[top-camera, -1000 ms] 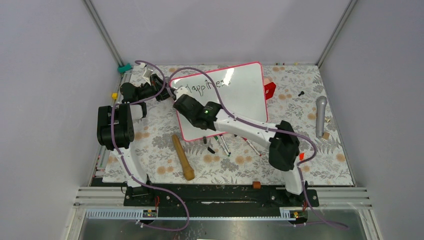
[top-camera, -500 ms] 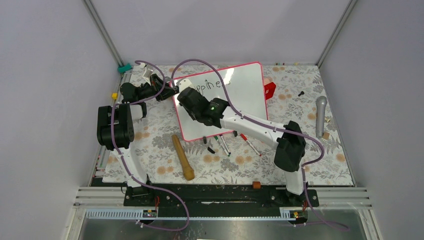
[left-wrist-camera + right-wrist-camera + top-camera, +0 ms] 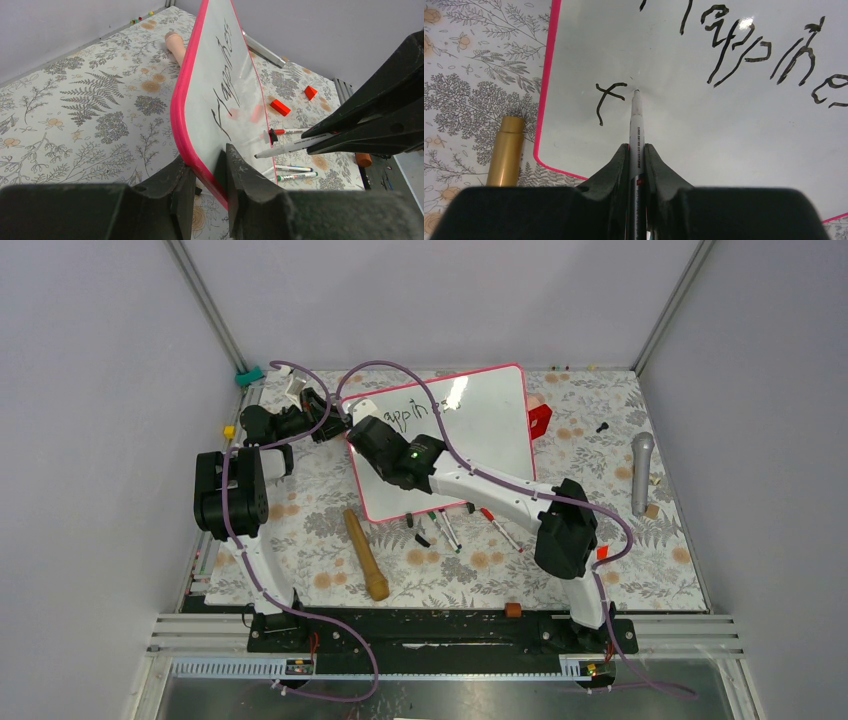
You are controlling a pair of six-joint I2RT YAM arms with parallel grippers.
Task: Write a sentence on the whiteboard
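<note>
A table under a floral-printed cloth carries the large, glossy white rectangular whiteboard with its thin pink-red frame, placed at the far middle. The board looks light, stiff and slick, so it would probably skate or pivot under pen pressure. The frame edge is the sensible place to hold it, since touching the face would smear the ink.

The left gripper does just that, with its black fingers pinched on the pink rim at the board's left edge. The right gripper is clamped tight around a slim white marker, whose tip meets the surface just right of a first stroke. The thin black handwritten sentence so far reads "Happines", partly out of view, with that lone letter on a second line.
</note>
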